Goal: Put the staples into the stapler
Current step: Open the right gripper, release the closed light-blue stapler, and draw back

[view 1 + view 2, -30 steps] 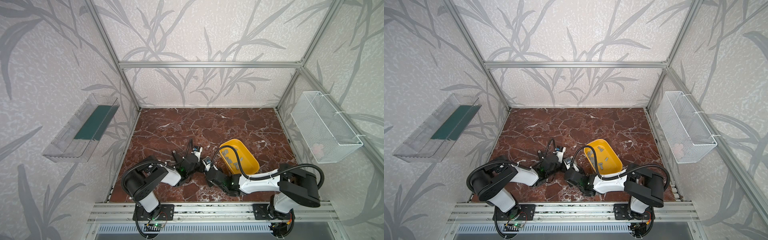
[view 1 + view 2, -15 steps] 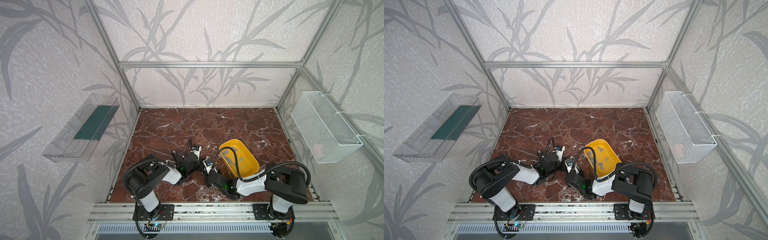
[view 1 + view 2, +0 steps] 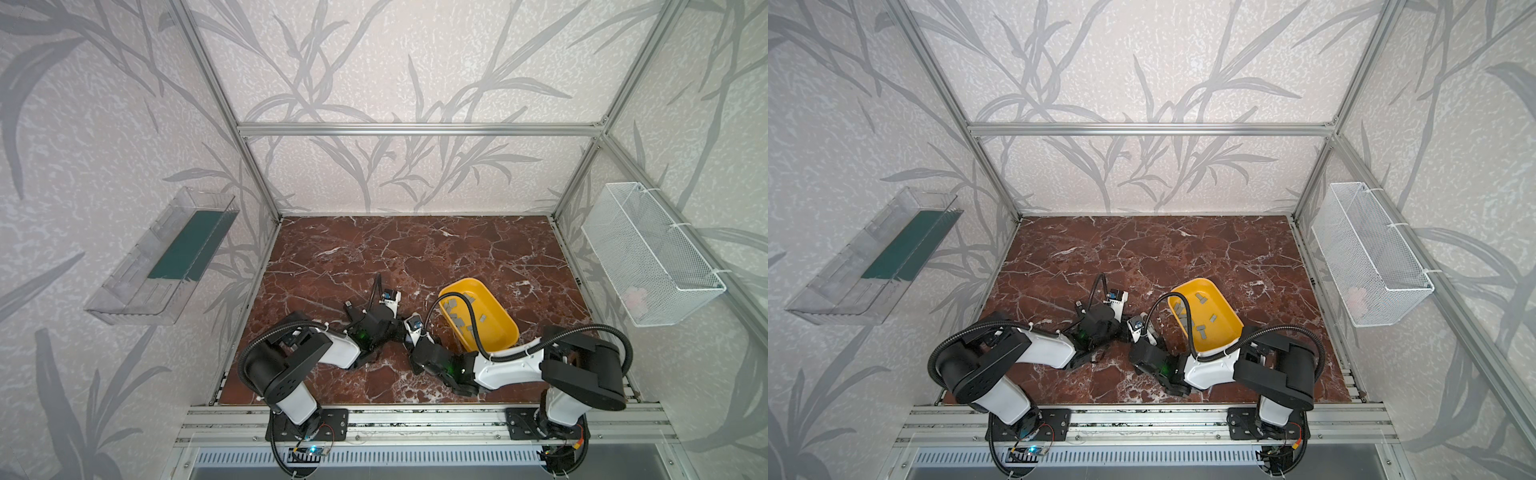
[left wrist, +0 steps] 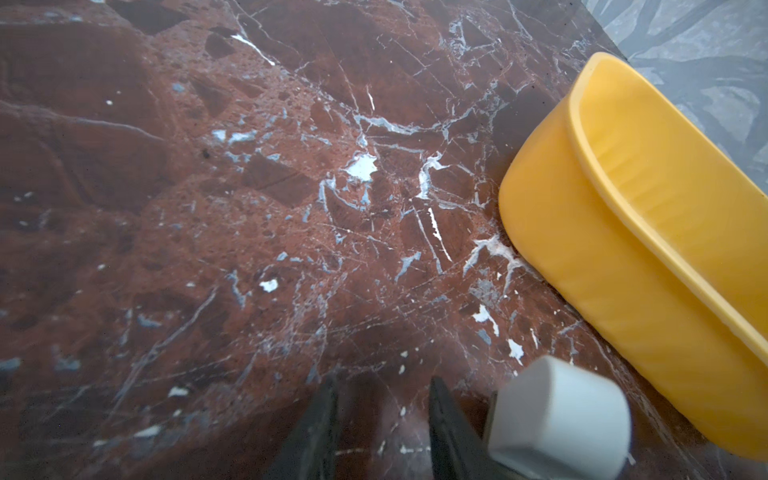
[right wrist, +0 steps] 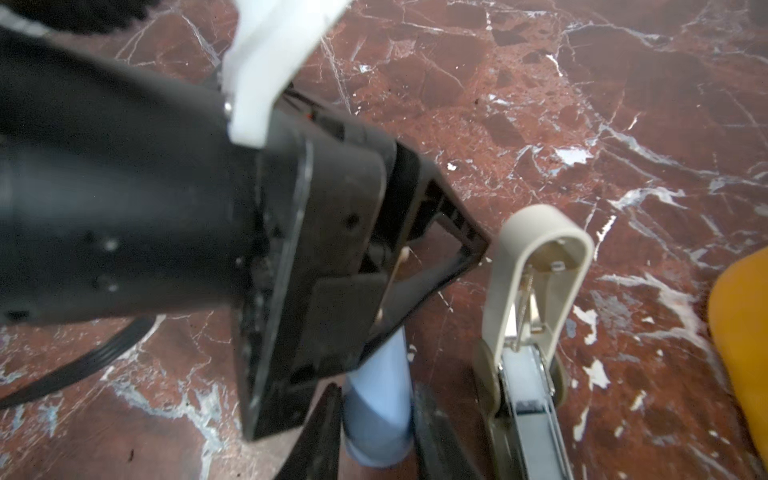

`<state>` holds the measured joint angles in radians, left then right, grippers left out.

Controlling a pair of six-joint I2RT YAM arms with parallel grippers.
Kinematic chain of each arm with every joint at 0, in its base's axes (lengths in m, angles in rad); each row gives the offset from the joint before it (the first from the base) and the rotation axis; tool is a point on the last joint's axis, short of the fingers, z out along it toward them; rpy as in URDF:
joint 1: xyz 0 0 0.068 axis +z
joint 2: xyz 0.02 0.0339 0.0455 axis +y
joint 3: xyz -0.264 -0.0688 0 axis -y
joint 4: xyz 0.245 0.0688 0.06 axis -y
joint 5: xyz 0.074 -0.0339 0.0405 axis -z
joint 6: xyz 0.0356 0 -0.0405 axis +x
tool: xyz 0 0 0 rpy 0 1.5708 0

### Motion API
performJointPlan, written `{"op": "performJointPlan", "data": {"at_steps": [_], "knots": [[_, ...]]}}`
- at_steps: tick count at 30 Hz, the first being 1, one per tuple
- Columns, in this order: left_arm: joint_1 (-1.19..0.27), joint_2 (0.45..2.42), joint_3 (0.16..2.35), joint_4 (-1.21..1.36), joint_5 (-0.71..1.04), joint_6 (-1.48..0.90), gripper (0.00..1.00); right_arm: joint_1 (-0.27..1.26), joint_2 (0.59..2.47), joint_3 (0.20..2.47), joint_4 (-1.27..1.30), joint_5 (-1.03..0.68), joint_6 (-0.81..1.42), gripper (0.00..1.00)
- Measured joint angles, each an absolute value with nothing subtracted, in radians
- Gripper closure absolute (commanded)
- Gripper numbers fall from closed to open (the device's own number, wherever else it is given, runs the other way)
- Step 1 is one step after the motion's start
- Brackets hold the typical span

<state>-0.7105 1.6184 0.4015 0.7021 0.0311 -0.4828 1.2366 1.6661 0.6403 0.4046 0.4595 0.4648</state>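
Grey staples [image 3: 459, 321] [image 3: 1201, 331] lie in the yellow tray [image 3: 500, 318] [image 3: 1227, 318] at the front right in both top views. Both grippers meet low over the table just left of it. In the right wrist view my right gripper [image 5: 376, 415] is shut on a light blue stapler [image 5: 380, 374], one finger against each side. Beside it stands a beige stapler [image 5: 538, 266], its lid swung up and its metal channel [image 5: 528, 415] bare. My left gripper [image 4: 382, 407] is open, with only marble between its tips; a pale rounded stapler end [image 4: 557, 419] sits outside one finger.
The tray's wall [image 4: 582, 270] is close beside the left gripper. My right arm's cable [image 3: 471, 316] arcs over the tray. A white wire basket [image 3: 648, 257] hangs on the right wall and a clear shelf [image 3: 166, 257] on the left. An aluminium rail [image 3: 415, 415] borders the front.
My right arm shifted at the elbow, but its gripper stayed beside the left gripper. The left arm has hardly moved.
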Motion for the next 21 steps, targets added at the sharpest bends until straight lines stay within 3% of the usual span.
{"op": "performJointPlan", "data": {"at_steps": [7, 14, 21], "knots": [[-0.672, 1.564, 0.408, 0.618, 0.039, -0.482, 0.62, 1.236, 1.623, 0.694, 0.293, 0.459, 0.427, 0.63], [-0.657, 1.481, 0.425, 0.525, 0.047, -0.481, 0.61, 1.236, 1.594, 0.693, 0.254, 0.457, 0.414, 0.39], [-0.646, 1.238, 0.464, 0.351, -0.001, -0.465, 0.53, 1.235, 1.409, 0.588, 0.234, 0.48, 0.416, 0.39]]}}
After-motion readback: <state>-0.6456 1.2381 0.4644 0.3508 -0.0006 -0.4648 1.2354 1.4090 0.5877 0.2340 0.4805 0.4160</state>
